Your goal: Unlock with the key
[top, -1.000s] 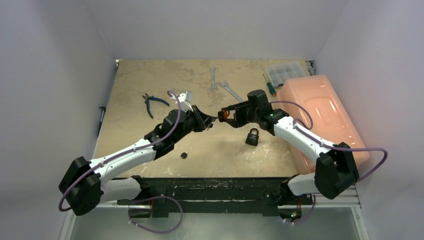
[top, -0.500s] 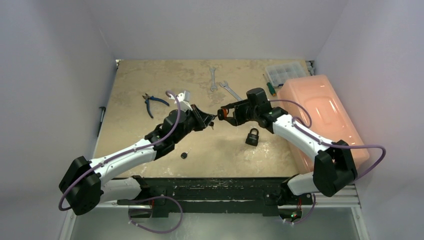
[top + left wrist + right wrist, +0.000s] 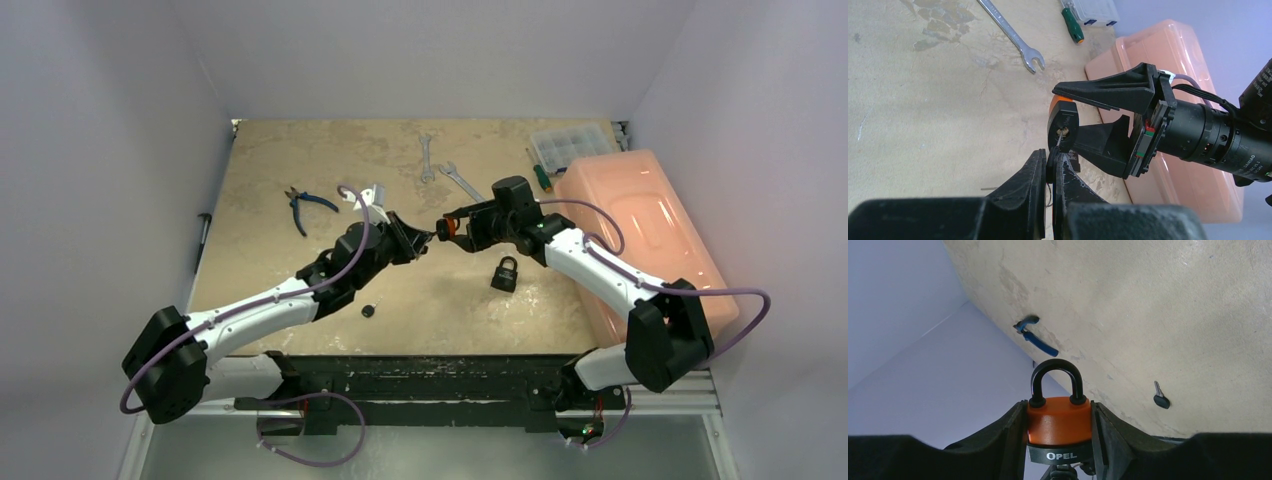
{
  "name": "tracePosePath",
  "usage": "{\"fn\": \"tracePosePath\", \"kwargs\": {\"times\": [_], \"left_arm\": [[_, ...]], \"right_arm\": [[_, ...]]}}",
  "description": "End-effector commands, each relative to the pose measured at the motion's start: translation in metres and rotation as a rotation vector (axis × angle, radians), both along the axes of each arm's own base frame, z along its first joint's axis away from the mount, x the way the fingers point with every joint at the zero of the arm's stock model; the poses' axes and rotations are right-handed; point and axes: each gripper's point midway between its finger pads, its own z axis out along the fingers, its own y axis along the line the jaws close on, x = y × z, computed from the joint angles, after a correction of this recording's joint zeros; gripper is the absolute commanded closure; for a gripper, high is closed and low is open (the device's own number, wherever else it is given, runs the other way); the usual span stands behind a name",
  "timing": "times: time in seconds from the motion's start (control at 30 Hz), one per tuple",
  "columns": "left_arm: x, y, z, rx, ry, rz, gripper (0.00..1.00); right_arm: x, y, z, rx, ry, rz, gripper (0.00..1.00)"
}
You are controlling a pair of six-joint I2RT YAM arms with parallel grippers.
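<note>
An orange padlock (image 3: 1059, 422) with a black shackle (image 3: 1056, 377) is held above the table, my right gripper (image 3: 1059, 412) shut on its sides. In the left wrist view the padlock (image 3: 1063, 120) shows its underside, with the right gripper's fingers (image 3: 1108, 90) above and below it. My left gripper (image 3: 1050, 162) is shut on the black head of the key (image 3: 1053, 167). The key's thin blade reaches the brass keyhole. From the top, the left gripper (image 3: 424, 238) and the right gripper (image 3: 447, 228) meet tip to tip over the middle of the table.
A black padlock (image 3: 505, 273) and a spare key (image 3: 368, 310) lie on the table. Blue pliers (image 3: 305, 207), two wrenches (image 3: 427, 158), a screwdriver (image 3: 540, 175) and a clear parts box (image 3: 570, 143) lie farther back. An orange bin (image 3: 640, 235) stands at the right.
The left arm has edged to the right toward the padlock, and the right wrist has shifted slightly. Both grips are unchanged.
</note>
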Motion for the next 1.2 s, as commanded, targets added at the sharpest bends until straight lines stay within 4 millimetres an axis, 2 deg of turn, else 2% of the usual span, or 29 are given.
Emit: {"fn": "tracePosePath", "kwargs": {"times": [0.0,0.6,1.17], "left_arm": [[0.007,-0.005,0.018,-0.026,-0.032,0.032,1.00],[0.009,-0.007,0.020,-0.015,-0.034,0.068,1.00],[0.009,-0.017,0.021,-0.005,-0.040,0.068,1.00]], "right_arm": [[0.007,0.012,0.034,0.069,-0.058,0.010,1.00],[0.005,0.010,0.032,0.017,-0.059,0.001,1.00],[0.002,0.012,0.022,-0.048,-0.018,0.032,1.00]]}}
